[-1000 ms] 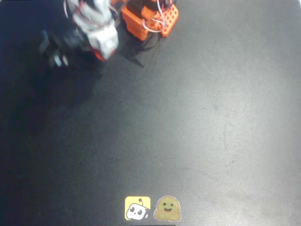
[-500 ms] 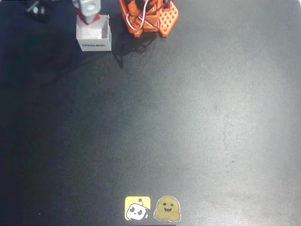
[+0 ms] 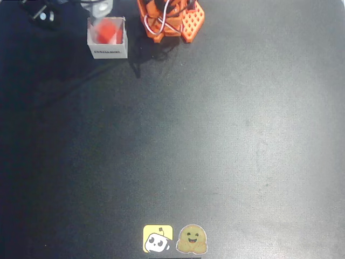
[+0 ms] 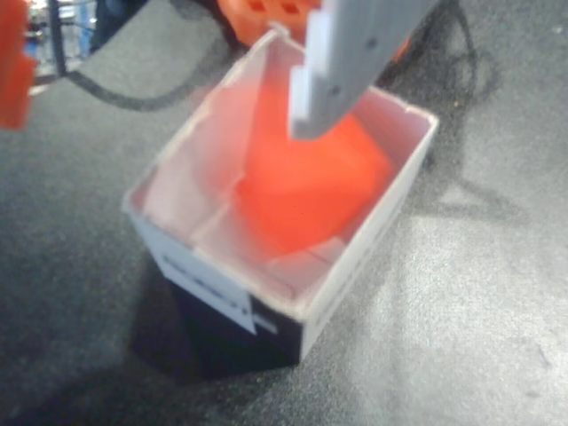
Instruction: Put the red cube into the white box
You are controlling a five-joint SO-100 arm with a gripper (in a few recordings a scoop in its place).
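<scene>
1. Grey plastic, flat and smooth: one finger of the pincer (image 4: 355, 67) hangs nearest the wrist camera; its orange mate (image 4: 12, 62) sits far left, so the jaws stand wide, holding nothing.
2. Just below it, the small, smooth, bright red cube (image 4: 311, 182) lies inside the thin-walled white cardboard box (image 4: 346, 266).
3. The drop looks done; next I'd expect a lift clear of the matte black table (image 3: 215, 135).

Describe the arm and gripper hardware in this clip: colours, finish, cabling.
The arm's base is bright orange plastic with a perforated, grid-holed block, looped with white and red cables. In the wrist view the gripper finger is a flat pale grey-white printed plate with small holes; an orange part sits blurred at the left edge.
</scene>
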